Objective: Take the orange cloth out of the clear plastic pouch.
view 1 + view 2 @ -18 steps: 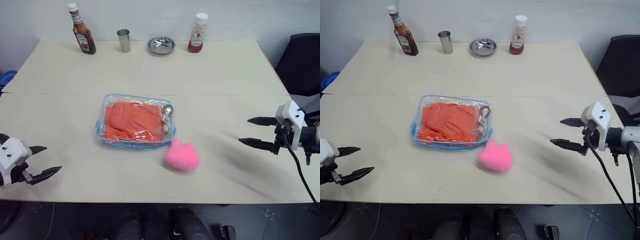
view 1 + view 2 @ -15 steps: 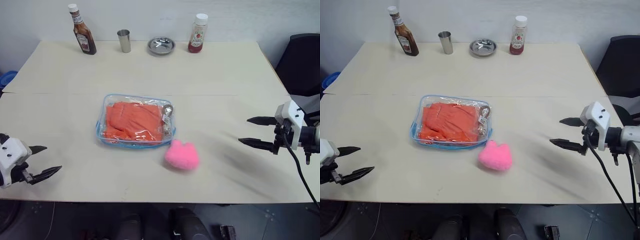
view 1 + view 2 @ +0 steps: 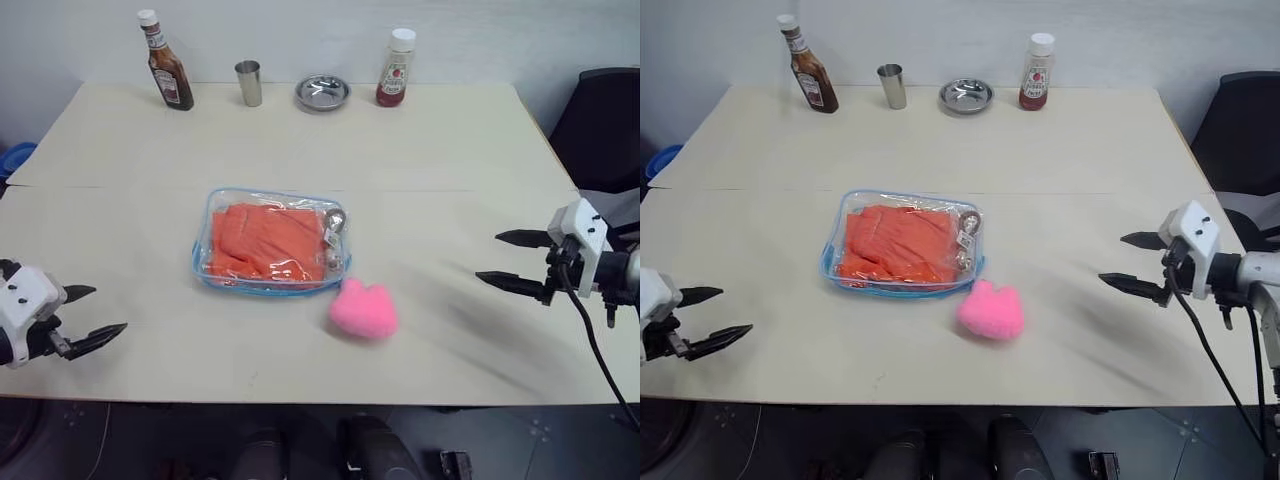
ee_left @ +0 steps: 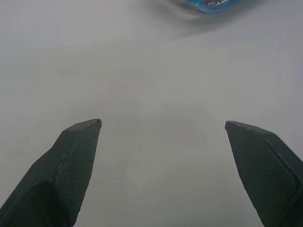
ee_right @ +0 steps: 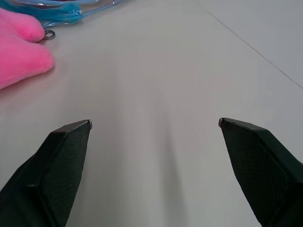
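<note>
Overhead, we see the clear plastic pouch [image 3: 270, 243] mid-surface with the orange cloth [image 3: 268, 241] inside, long axis crosswise. Our left claw [image 3: 88, 312] looks nearer than the right claw [image 3: 512, 259]; both released. At each wrist, spread fingers [image 4: 71, 156] point toward the pouch.

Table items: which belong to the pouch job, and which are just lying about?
Job: clear plastic pouch; orange cloth inside it.

Lying about: pink plush, brown sauce bottle, metal cup, metal dish, red sauce bottle.
</note>
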`<state>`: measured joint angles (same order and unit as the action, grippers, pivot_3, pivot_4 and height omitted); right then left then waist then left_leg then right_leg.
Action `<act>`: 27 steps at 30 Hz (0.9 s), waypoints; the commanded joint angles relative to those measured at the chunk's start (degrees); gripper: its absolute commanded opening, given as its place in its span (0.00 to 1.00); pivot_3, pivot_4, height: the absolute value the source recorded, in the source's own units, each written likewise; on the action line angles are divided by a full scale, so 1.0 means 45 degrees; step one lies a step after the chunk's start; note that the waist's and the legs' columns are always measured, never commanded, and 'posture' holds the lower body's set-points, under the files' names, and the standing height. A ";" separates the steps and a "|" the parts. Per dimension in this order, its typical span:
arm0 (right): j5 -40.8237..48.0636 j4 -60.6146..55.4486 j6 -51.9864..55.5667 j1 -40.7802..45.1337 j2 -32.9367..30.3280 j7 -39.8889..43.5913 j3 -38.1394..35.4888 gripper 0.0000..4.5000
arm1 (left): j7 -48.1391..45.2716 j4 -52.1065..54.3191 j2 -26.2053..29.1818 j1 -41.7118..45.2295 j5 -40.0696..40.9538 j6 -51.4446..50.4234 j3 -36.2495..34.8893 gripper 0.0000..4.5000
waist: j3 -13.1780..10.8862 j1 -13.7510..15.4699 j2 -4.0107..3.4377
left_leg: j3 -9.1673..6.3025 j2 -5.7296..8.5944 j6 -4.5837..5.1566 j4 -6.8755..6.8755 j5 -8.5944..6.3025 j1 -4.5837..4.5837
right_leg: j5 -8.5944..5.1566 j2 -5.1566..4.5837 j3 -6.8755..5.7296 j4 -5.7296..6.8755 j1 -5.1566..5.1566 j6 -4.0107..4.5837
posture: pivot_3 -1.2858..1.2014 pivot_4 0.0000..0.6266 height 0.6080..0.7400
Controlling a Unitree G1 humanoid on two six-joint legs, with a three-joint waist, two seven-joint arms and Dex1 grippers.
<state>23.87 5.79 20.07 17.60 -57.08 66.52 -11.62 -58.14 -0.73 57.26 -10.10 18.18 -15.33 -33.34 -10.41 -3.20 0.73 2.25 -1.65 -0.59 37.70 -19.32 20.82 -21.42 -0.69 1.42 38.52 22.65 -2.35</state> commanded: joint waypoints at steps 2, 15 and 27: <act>0.0183 -0.0746 -0.0030 -0.0231 0.0100 -0.0243 -0.0484 1.00 | 0.0333 0.0810 -0.0223 0.0516 0.0639 -0.0773 -0.0023 0.99 | 0.0000 0.0006 0.0000 | 0.0000 0.0001 0.0000 0.0019 0.0000 0.0000 | 0.0000 -0.0001 0.0002 0.0018 -0.0001 0.0000 | 0.52 0.24 1.00; 0.1767 -0.3100 0.2834 0.0000 0.0787 -0.1732 -0.0530 1.00 | 0.0243 0.2405 -0.0206 0.2077 0.2748 -0.3102 0.0029 0.99 | 0.0000 0.0013 0.0002 | -0.0005 -0.0001 -0.0001 0.0054 0.0000 0.0000 | 0.0000 0.0003 0.0003 0.0054 -0.0004 0.0000 | 0.52 0.24 1.00; 0.2699 -0.6248 0.6368 0.2236 0.5545 -0.6403 0.2908 1.00 | -0.0271 0.3723 -0.0444 0.6230 0.2711 -0.3414 0.4725 0.99 | 0.0004 -0.0025 0.0007 | -0.0013 -0.0001 -0.0070 0.0100 0.0038 0.0069 | 0.0002 0.0021 0.0007 0.0094 0.0057 -0.0005 | 0.52 0.24 1.00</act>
<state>37.48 -20.74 48.76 26.12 -33.73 40.80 -0.53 -58.97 15.14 55.74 16.55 31.37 -32.27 -13.77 -10.39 -3.31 0.76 2.19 -1.65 -0.94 38.16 -19.13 21.15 -21.41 -0.60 1.46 38.95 22.93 -2.37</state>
